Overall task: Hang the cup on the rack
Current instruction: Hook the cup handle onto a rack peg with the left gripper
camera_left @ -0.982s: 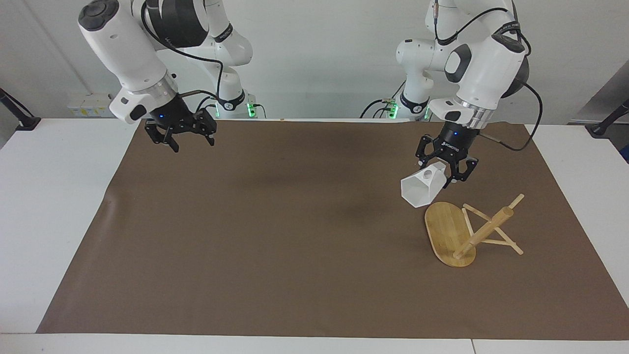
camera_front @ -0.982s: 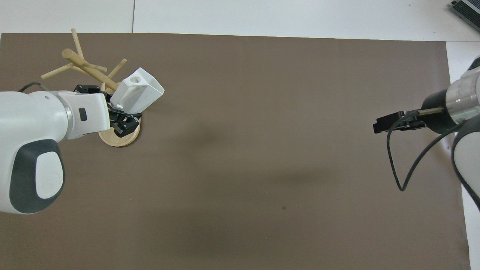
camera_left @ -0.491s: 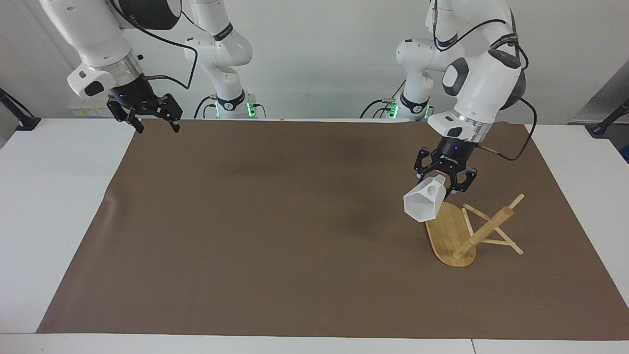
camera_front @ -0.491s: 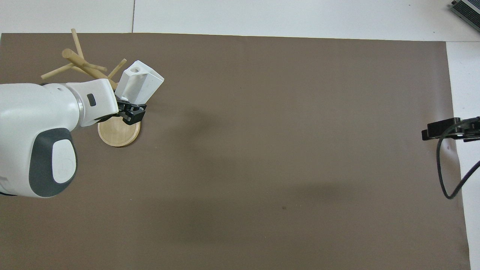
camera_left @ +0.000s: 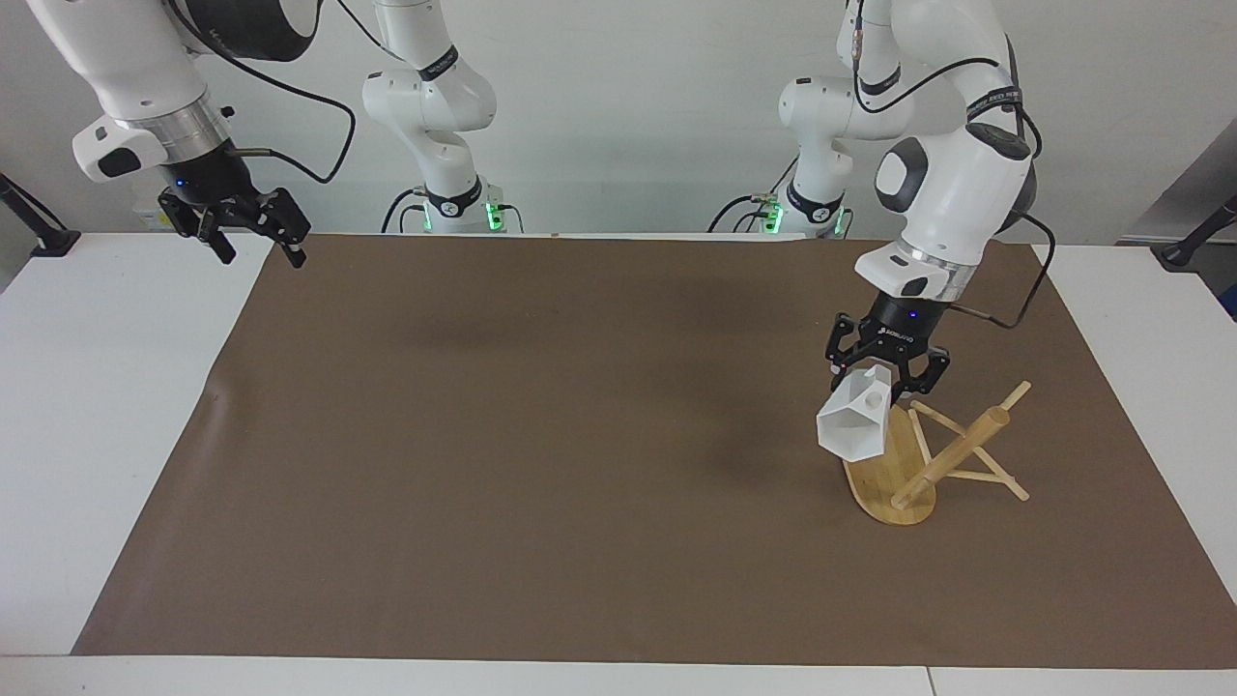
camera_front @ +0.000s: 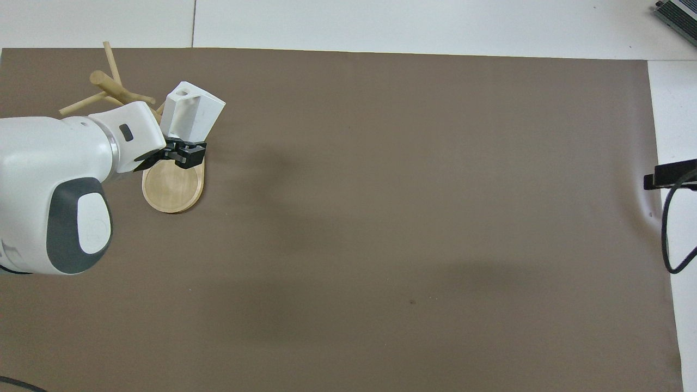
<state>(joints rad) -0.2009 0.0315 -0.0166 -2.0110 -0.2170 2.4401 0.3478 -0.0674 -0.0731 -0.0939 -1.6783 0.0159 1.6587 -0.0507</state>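
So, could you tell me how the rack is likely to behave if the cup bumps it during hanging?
The rack looks tall, with a narrow oval base, so a sideways knock could probably tip or slide it on the smooth brown mat. Its thin pegs may flex slightly. The cup, held by the left gripper over the base, looks light, so a gentle touch likely won't move it.

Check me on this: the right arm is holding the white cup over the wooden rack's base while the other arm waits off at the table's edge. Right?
Not quite. The left gripper holds the cup over the rack base, as the facing view shows. The right gripper is the one waiting, open, at the table's edge.
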